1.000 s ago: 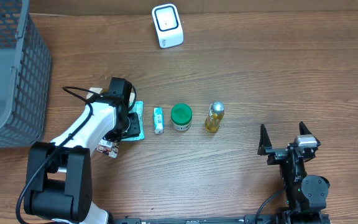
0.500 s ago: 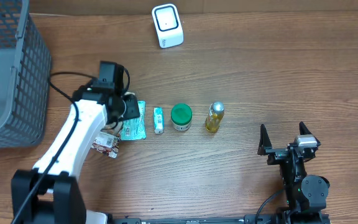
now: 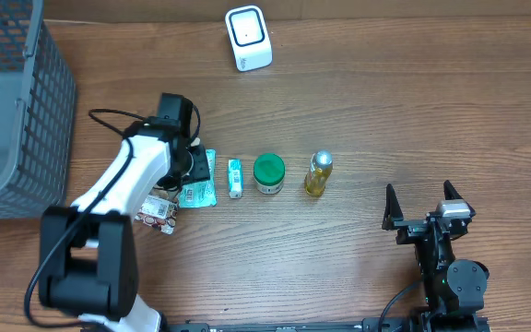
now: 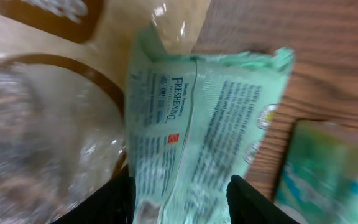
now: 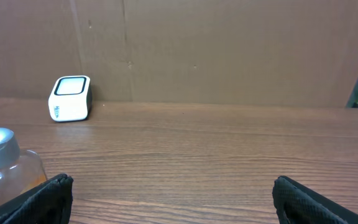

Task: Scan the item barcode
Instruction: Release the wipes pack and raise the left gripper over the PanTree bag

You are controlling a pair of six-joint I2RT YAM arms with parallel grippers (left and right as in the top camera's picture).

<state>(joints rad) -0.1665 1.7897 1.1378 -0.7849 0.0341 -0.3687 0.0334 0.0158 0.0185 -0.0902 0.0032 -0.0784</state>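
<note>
l gripper [image 4: 182, 200] straddles green wipes pkt [image 3: 198, 181] at left-centre, can't tell if clamped. r gripper [image 3: 419, 197] wide, idle lower right. step: grasp. next: firm pinch, lift, face barcode to scanner [image 3: 248, 38] at top centre.

A row of goods lies across the middle of the wooden table [image 3: 385, 111]: a mint-green packet [image 3: 201, 187], a small box [image 3: 235, 178], a jar [image 3: 268, 172] with a green lid, and a yellow bottle [image 3: 318, 173] with a silver cap, each apart from the next. The left gripper [image 3: 190, 173] points down over the packet's left edge (from above its wrist hides how the jaws stand). Just nearer and to the left lies a large brown bag with a clear window. A white scanner [image 3: 248, 38] stands at the far side. A grey mesh basket [image 3: 40, 101] fills the far left. The right gripper [image 3: 420, 203] rests near right, fingers spread wide, holding nothing.
</note>
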